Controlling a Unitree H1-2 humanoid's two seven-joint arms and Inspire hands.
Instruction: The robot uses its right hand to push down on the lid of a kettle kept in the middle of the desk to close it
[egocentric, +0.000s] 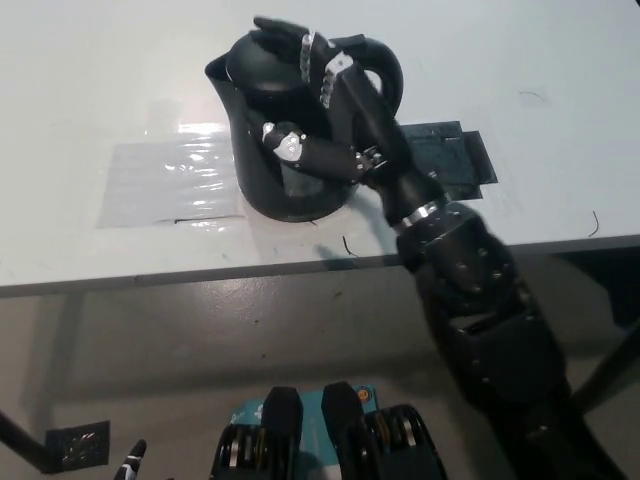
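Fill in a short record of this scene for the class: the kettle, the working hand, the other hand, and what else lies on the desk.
kettle: black kettle, upright on the white desk
right hand: black right hand over the kettle's lid, fingers spread on top
left hand: only a tip at the bottom left edge
desk: clear plastic sheet left of kettle, dark taped square on its right
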